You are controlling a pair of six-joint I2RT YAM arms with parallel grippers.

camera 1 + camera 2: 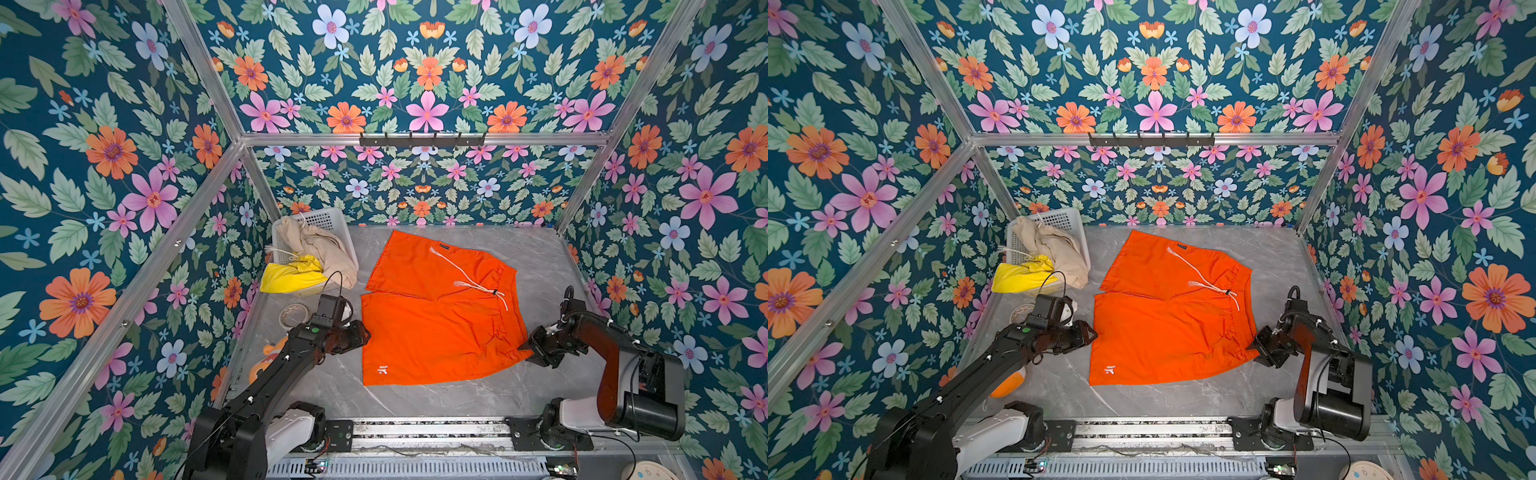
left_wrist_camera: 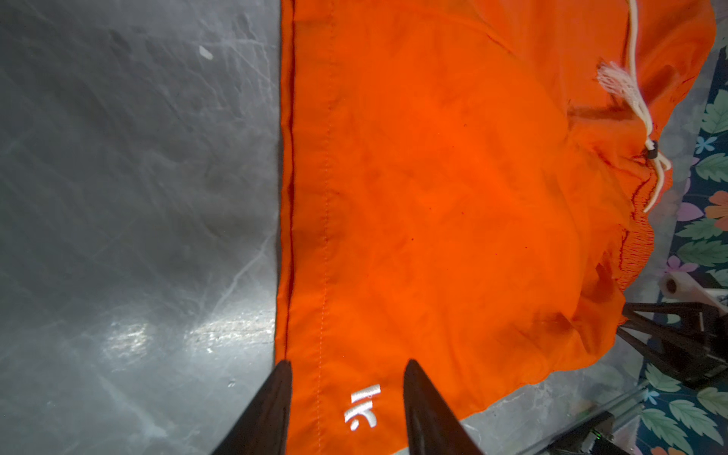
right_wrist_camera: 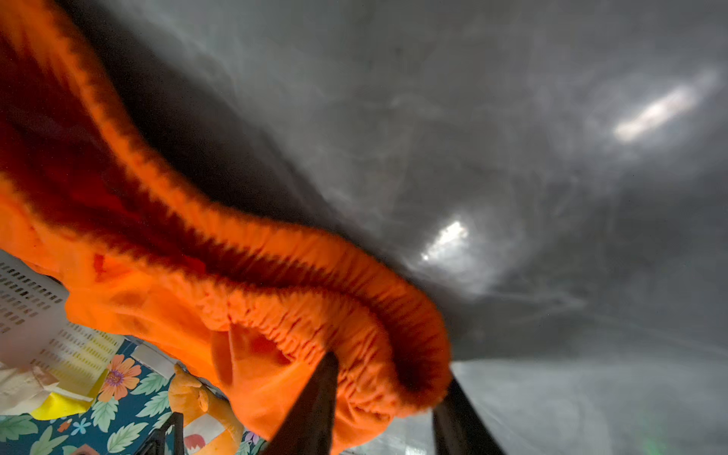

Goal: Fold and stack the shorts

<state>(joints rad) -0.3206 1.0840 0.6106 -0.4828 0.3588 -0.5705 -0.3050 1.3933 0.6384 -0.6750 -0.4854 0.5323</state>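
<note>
The orange shorts [image 1: 436, 328] lie spread flat on the grey marble table [image 1: 544, 266], with the waistband toward the right wall and the 2 leg hems toward the left. The left gripper [image 2: 348, 364] sits at the near leg's hem beside the white logo. Its jaws are parted, with 1 finger at the hem edge and the other over the cloth, and nothing is pinched. The right gripper [image 3: 390, 378] has its 2 fingers closing around the near corner of the elastic waistband, which is bunched and raised off the table there.

There is open room in a bare strip along the near edge in front of the shorts, and in a wider bare patch at the far right corner.

The left side is tighter. A white basket [image 1: 328, 217] in the far-left corner holds the beige shorts [image 1: 320, 249] and the yellow shorts [image 1: 291, 277] — both spill over its rim, the beige cloth ending just beside the far leg's hem. A pale ring [image 1: 293, 316] and an orange plush toy [image 1: 1009, 384] lie along the left wall.
</note>
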